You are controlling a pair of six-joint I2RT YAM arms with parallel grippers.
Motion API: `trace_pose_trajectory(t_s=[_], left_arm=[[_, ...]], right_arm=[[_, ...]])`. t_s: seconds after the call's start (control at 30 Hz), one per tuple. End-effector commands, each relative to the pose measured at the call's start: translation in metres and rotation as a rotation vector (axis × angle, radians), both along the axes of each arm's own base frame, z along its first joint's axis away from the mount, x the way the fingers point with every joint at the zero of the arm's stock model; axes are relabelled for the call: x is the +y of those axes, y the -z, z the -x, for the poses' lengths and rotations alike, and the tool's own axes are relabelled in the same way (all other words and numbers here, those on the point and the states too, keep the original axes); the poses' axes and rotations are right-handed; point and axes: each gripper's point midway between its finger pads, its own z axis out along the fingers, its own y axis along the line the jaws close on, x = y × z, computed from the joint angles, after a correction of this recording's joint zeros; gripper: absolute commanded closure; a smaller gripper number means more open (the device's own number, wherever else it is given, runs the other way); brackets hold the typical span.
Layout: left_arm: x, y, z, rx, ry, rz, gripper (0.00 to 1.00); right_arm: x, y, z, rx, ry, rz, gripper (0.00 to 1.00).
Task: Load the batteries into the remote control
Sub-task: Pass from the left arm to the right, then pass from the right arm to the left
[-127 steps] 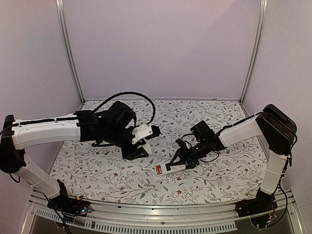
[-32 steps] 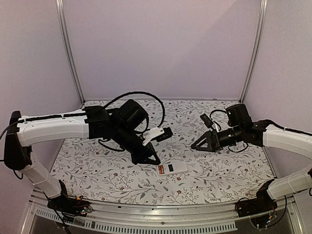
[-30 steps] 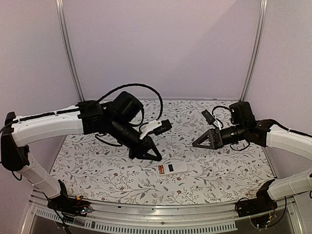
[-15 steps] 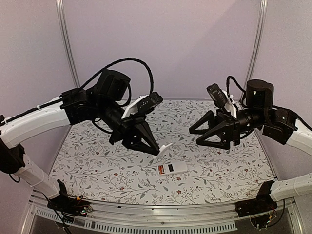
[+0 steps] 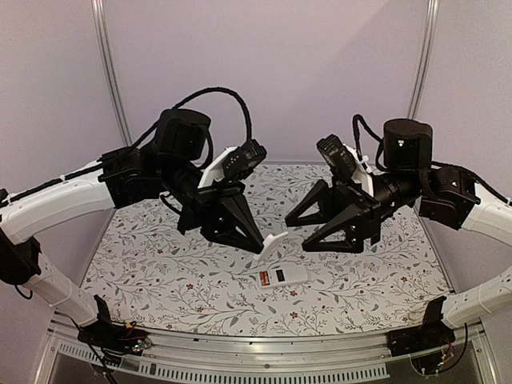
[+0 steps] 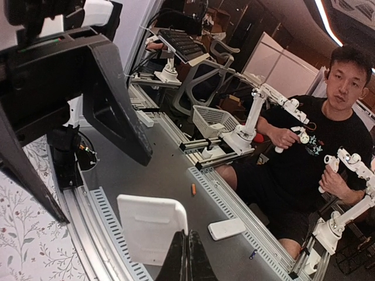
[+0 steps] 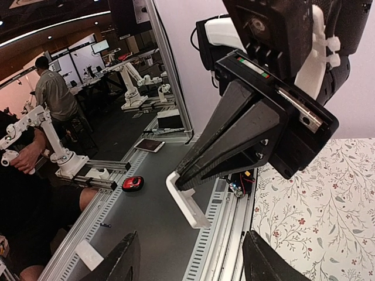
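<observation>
The remote control (image 5: 281, 277) lies flat on the floral table, a slim white handset with orange-red batteries in its open bay at the left end. Above it my left gripper (image 5: 260, 246) hangs in the air, shut on the edge of a small flat white cover plate (image 5: 274, 239) (image 6: 149, 225). My right gripper (image 5: 309, 232) faces it from the right, open and holding nothing. In the right wrist view the plate (image 7: 186, 202) shows just ahead of the open fingers (image 7: 130, 254), apart from them. A tiny orange cylinder, a battery by its look (image 6: 193, 189), lies on the grey surface past the table's front rail.
A white rectangular block (image 6: 227, 229) and a small blue piece (image 6: 252, 254) lie on the same grey surface. The aluminium front rail (image 5: 240, 346) bounds the near edge of the table. Frame posts (image 5: 112, 88) stand at the back corners.
Both arms have lifted off the table. The left gripper rose with the cover plate in it. The right gripper swung up and left toward the plate, its jaws now closing.
</observation>
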Motion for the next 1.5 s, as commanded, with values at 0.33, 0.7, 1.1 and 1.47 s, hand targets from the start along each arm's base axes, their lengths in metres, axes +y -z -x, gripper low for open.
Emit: trace_pose_trajectory(t_s=[0.33, 0.7, 1.1, 1.47], left_arm=[[-0.004, -0.004, 0.005, 0.016, 0.031, 0.040, 1.00], [-0.007, -0.008, 0.004, 0.025, 0.028, 0.063, 1.00], [0.038, -0.005, -0.081, -0.335, -0.582, 0.109, 0.00], [0.066, 0.120, -0.110, -1.007, -0.747, -0.155, 0.01]], right_arm=[[0.018, -0.007, 0.021, -0.059, -0.099, -0.021, 0.58], [0.022, -0.010, 0.022, -0.060, -0.113, -0.030, 0.91], [0.018, 0.026, -0.007, 0.102, 0.016, 0.097, 1.00], [0.022, 0.115, -0.069, 0.534, 0.158, 0.371, 1.00]])
